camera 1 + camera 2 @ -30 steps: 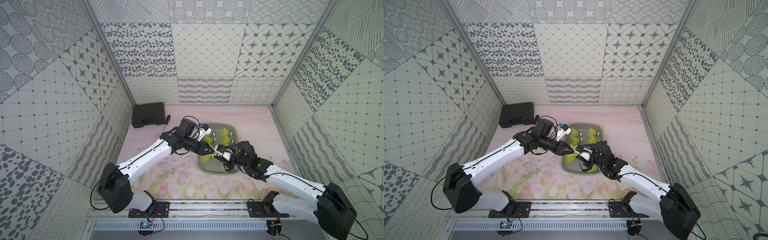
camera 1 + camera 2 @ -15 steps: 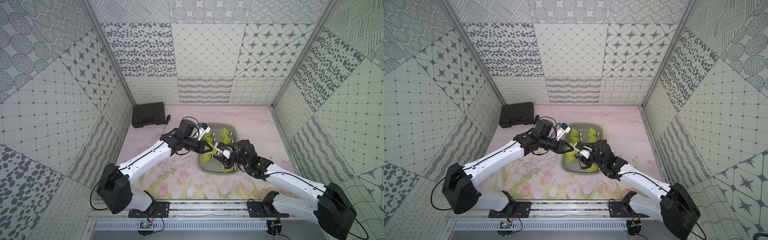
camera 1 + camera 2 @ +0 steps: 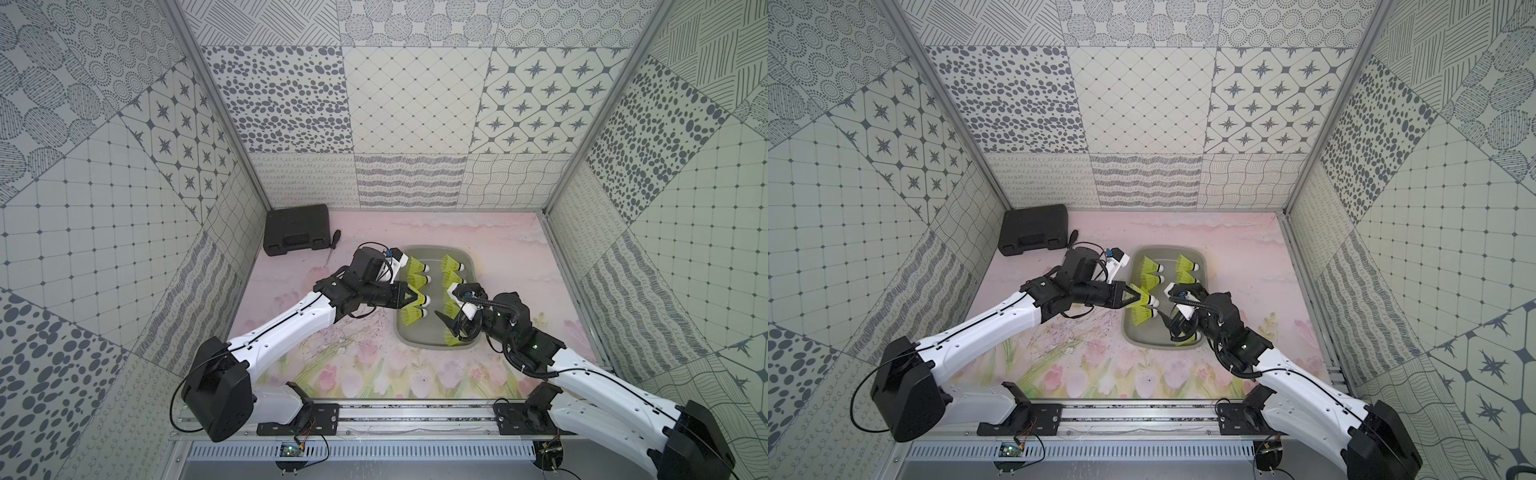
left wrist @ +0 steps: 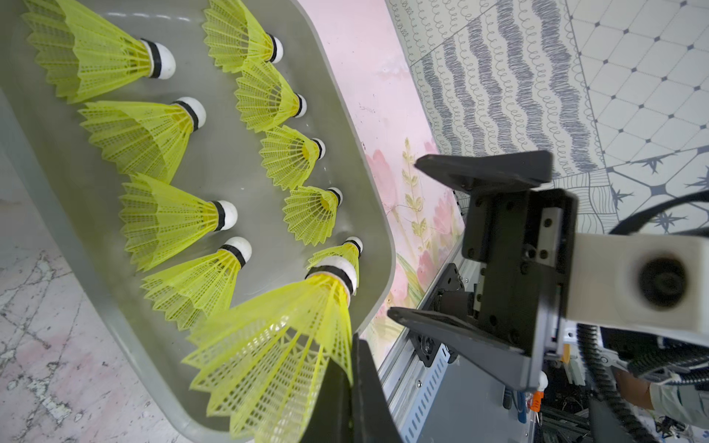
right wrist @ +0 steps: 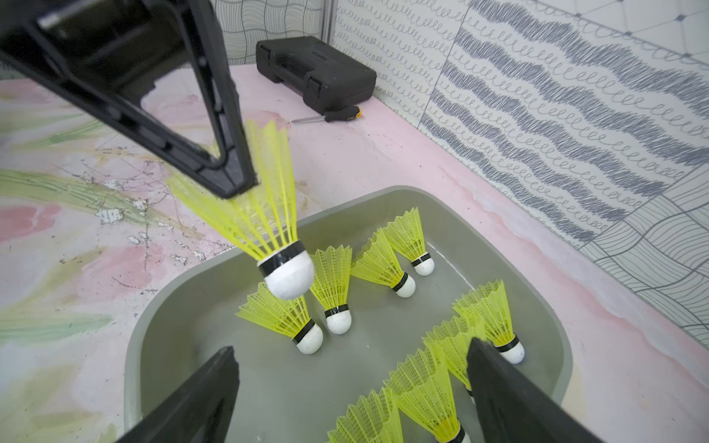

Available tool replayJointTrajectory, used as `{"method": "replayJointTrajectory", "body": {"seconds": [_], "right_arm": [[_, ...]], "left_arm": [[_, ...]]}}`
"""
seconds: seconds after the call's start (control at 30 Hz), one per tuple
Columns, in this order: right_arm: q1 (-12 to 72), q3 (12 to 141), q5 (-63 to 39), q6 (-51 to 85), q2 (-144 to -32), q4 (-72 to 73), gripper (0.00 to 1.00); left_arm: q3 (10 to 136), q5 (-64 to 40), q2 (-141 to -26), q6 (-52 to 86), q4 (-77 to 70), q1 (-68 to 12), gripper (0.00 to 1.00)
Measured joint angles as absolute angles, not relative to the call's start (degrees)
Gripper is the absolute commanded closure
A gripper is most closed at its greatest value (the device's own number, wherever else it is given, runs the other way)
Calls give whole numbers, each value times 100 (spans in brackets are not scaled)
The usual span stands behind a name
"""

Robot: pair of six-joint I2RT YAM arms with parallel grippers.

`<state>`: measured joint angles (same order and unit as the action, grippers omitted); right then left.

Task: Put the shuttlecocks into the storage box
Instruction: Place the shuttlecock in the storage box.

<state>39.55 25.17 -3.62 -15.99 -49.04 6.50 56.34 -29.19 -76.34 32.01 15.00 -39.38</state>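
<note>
Though right gripper [image 5: 351, 347] gapes, we find left gripper [image 5: 238, 188] clamping neon-yellow plastic shuttlecock [image 5: 274, 226], white tip slanting down across grey plastic tray [image 5: 403, 190] rim.

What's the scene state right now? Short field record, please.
left tool: shut on the skirt of a shuttlecock, cork down, over the box
right tool: open, empty, over the box
in box: nine shuttlecocks lying in two rows
other: case in the far corner, screwdriver beside it
</note>
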Motion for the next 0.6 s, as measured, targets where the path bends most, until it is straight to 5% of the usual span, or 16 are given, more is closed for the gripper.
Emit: {"method": "replayJointTrajectory", "body": {"seconds": [0.6], "right_arm": [[3824, 2517, 460, -1166, -4729, 735, 1]], "left_arm": [[4622, -2552, -7808, 4788, 620, -4674, 100]]}}
